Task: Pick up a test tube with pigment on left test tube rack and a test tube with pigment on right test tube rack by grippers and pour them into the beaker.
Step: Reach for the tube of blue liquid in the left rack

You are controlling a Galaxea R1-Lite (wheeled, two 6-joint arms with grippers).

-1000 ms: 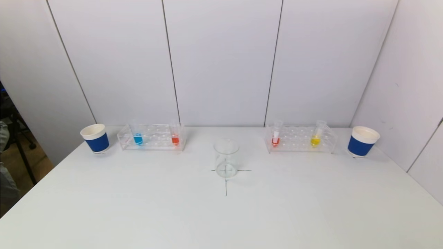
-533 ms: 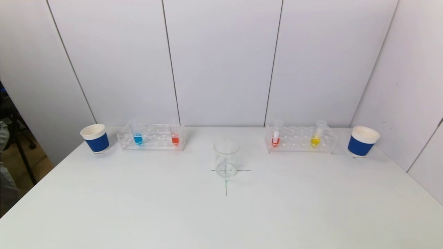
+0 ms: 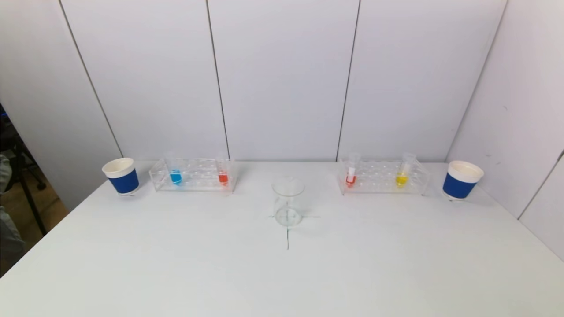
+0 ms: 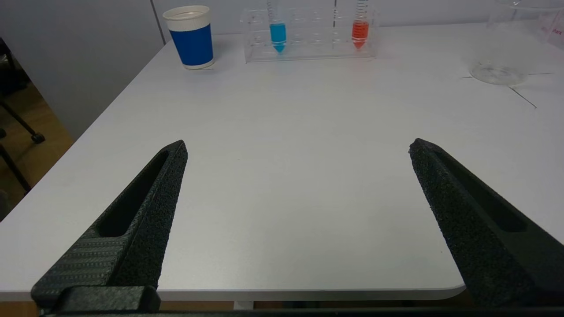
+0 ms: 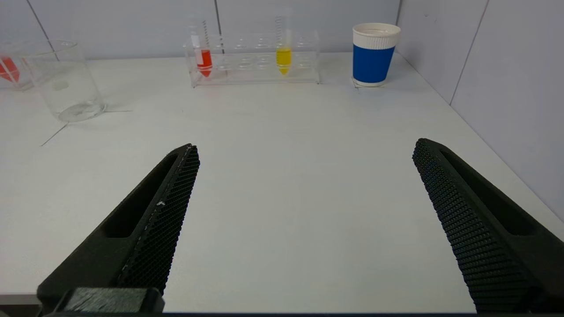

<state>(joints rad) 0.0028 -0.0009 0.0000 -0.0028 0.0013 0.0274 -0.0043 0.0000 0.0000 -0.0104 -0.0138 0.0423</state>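
Here is a wide white table, matte and clean, boxed in by pale grey wall panels at the back and on the right, with a strip of brown floor showing past the table's left edge. A thin black cross is drawn mid-table, and standing right on it is the clear glass beaker, upright, nothing coloured in it. From the beaker, at about ten o'clock, sits the left test tube rack, clear acrylic, holding a blue tube towards its outer end and an orange-red tube at the end nearer the beaker. At about two o'clock is the right test tube rack, with a red tube on the beaker side and a yellow tube leaning slightly farther out. All four tubes sit in their racks, pigment pooled in their tapered tips. A blue-sleeved paper cup stands just beyond the left rack, and a matching cup just beyond the right one. The left gripper hangs at the near table edge, black fingers spread wide apart, holding nothing; the right gripper does the same on its side, jaws wide and bare, both well apart from the racks.
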